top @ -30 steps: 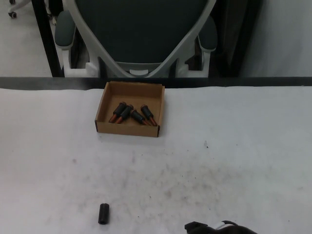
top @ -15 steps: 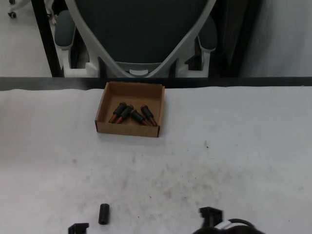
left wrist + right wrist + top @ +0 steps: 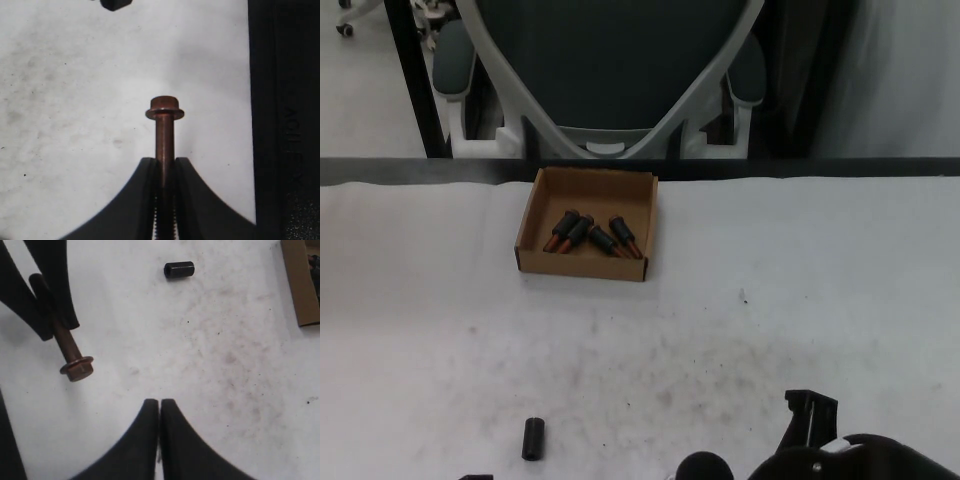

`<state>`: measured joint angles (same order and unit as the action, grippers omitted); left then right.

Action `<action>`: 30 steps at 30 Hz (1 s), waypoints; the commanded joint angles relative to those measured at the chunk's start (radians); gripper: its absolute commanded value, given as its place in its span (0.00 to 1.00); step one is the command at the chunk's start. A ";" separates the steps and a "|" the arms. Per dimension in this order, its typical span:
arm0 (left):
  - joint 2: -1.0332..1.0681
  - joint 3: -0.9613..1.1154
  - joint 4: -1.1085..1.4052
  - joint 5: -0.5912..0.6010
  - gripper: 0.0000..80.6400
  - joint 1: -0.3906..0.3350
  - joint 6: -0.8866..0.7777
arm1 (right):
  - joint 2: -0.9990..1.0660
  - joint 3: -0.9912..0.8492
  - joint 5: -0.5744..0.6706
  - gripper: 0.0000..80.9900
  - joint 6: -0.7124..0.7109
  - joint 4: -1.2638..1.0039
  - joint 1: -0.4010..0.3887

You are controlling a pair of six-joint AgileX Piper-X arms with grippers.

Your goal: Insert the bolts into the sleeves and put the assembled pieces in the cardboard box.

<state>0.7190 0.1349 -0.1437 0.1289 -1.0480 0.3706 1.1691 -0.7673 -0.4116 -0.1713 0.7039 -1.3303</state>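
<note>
Copper-coloured and flanged at its hex head, the metal bolt [image 3: 164, 130] was clamped by the far end of its shank in the left jaws. Its head pointed outward over the white worktop [image 3: 800, 260]. It looked stiff, smooth and fairly light. The tip meant for the sleeve lay inside the grip, so a regrip nearer the head seemed likely to be needed.

At about 7 o'clock on the worktop lay the short black cylindrical sleeve [image 3: 532, 438], on its side and apart from the bolt. Being round, it would probably roll, so it seemed best pinched across its outer wall with the bore left open.

At about 11 o'clock stood the shallow brown cardboard box [image 3: 582, 264], holding four assembled pieces [image 3: 592, 236]. At about 5 o'clock the right jaws were pressed together on nothing.
</note>
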 commanded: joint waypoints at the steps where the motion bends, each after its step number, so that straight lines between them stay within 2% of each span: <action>1: -0.004 0.003 0.013 0.018 0.01 0.002 -0.012 | -0.010 -0.004 -0.002 0.00 0.010 -0.004 0.003; 5: -0.004 0.003 0.021 0.056 0.01 0.002 -0.012 | 0.003 -0.004 0.014 0.00 0.010 -0.005 0.015; 10: -0.004 0.003 0.028 0.052 0.01 0.002 -0.012 | 0.031 -0.004 0.020 0.00 0.008 -0.005 0.041; 17: -0.004 0.012 0.028 0.050 0.01 0.002 -0.012 | 0.083 -0.004 0.093 0.00 0.008 -0.029 0.097; 19: -0.004 0.012 0.039 0.000 0.01 0.002 -0.012 | 0.095 -0.004 0.110 0.00 0.004 -0.041 0.104; 22: -0.004 0.015 0.043 -0.151 0.01 0.002 -0.025 | 0.102 -0.004 0.110 0.00 0.004 -0.042 0.105; 25: -0.002 0.022 0.033 -0.198 0.01 0.014 -0.065 | 0.102 -0.004 0.110 0.00 0.008 -0.036 0.105; 27: 0.000 0.032 0.015 -0.224 0.01 0.044 -0.112 | 0.102 -0.004 0.110 0.00 0.016 -0.036 0.105; 30: 0.003 0.047 0.006 -0.235 0.01 0.132 -0.219 | 0.102 -0.004 0.121 0.00 0.040 -0.036 0.105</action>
<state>0.7190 0.1722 -0.1386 -0.0885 -0.9003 0.1575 1.2703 -0.7673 -0.3033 -0.1448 0.6711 -1.2298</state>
